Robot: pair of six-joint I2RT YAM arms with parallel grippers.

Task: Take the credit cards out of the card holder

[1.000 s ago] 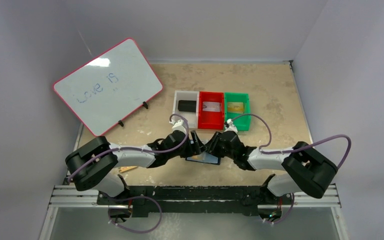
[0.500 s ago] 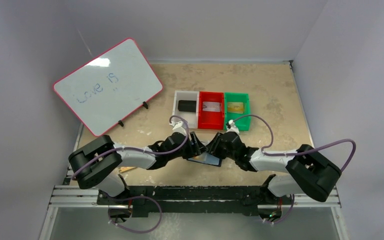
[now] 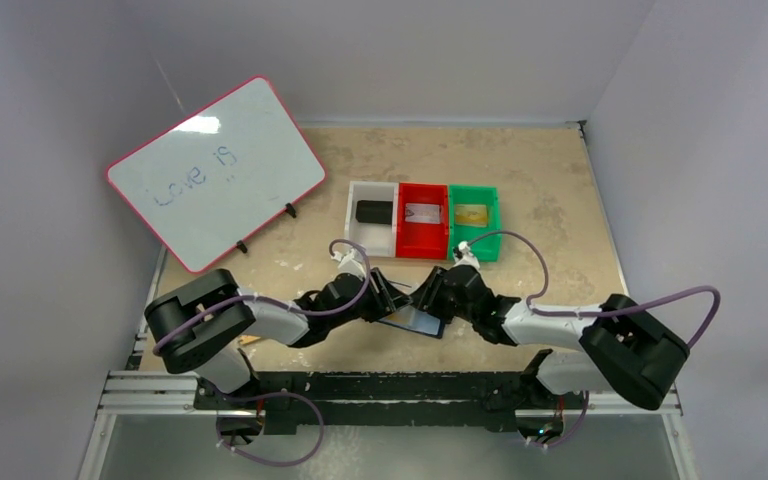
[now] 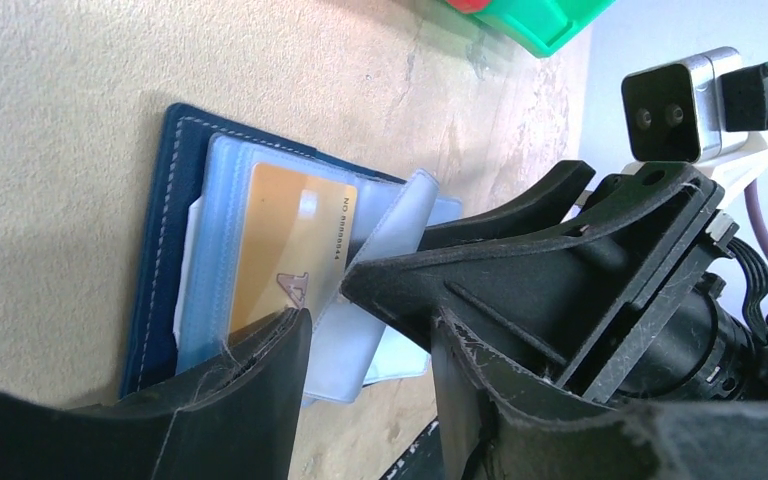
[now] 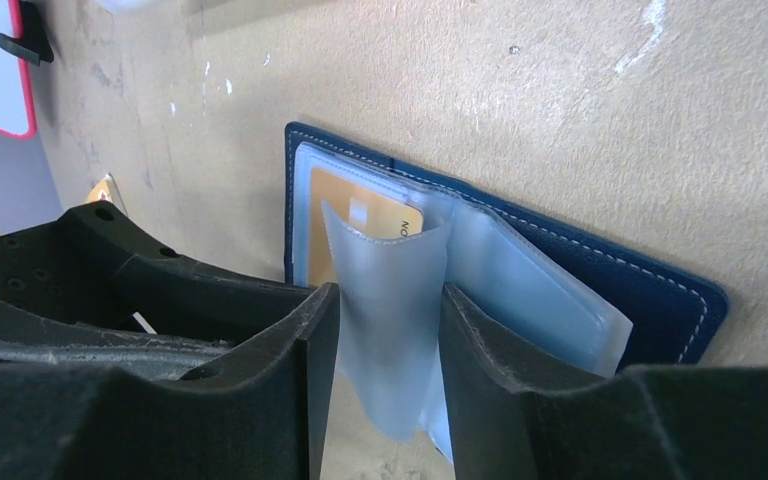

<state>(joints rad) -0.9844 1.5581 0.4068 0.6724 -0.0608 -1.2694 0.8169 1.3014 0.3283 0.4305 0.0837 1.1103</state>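
Observation:
The navy card holder (image 3: 418, 321) lies open on the table between my two grippers, its clear blue sleeves fanned out (image 4: 155, 250) (image 5: 600, 270). A gold credit card (image 4: 285, 250) (image 5: 360, 215) sits in one sleeve. My right gripper (image 3: 424, 297) (image 5: 390, 295) is part open around a loose clear sleeve leaf (image 5: 380, 250), which bows between its fingers. My left gripper (image 3: 392, 298) (image 4: 370, 320) stands open. One of its fingertips (image 4: 285, 335) rests on the gold card's near end. The other sits beside the right gripper's finger.
Behind the card holder stand a white bin (image 3: 372, 242) with a black item, a red bin (image 3: 423, 251) with a pale card and a green bin (image 3: 474, 251) with a gold card. A pink-framed whiteboard (image 3: 215, 170) leans at the back left.
The left gripper has narrowed. The card holder has turned a little under the grippers. The right gripper has stayed on the sleeve.

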